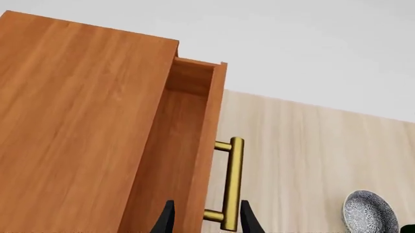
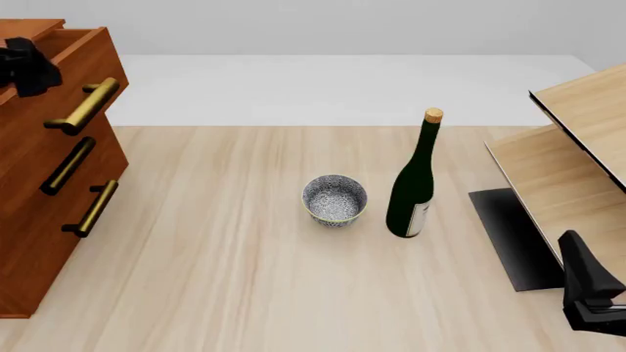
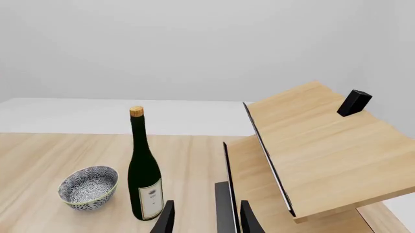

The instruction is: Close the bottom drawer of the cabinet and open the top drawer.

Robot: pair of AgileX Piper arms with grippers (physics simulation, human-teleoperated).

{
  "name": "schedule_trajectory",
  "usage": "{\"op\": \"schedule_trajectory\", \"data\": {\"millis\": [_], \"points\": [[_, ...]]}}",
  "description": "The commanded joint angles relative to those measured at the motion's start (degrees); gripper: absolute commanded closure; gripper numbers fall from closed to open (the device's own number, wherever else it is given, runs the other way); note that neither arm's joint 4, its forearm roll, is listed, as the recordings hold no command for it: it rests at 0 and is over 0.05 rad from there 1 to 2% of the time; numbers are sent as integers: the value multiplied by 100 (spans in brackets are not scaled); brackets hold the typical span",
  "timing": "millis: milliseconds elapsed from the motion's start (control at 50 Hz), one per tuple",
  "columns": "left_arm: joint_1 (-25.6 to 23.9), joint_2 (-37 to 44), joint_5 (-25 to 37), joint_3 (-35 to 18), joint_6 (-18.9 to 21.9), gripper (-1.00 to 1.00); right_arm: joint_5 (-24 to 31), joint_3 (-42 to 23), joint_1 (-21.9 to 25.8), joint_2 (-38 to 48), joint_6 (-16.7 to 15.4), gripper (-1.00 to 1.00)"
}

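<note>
Cabinet stands at the table's left edge, top drawer pulled out, bottom drawer shut. Left gripper straddles the top handle, fingers parted. Right gripper hangs empty, fingers apart.

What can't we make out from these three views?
- Left gripper: left wrist view's edge cuts it to two fingertips flanking the top drawer handle; contact unclear.
- Same gripper, front view: a dark mass at the frame edge, fingers unreadable.
- Cabinet: its left part is cut off in front view.
- Right gripper: only fingertips show in right wrist view.
</note>
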Motion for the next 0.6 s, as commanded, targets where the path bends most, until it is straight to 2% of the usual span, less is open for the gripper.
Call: {"op": "schedule_trajectory", "data": {"millis": [20,420,600], "points": [[13,37,-108,203,-130,-100,24,0,5,-22,-7,-100],[-222,152,-265,423,-438,-100,-24,0,-16,33,-2,-100],[-507,153,-297,495,-669,-100,-38,-1,-15,46,2,-100]]}}
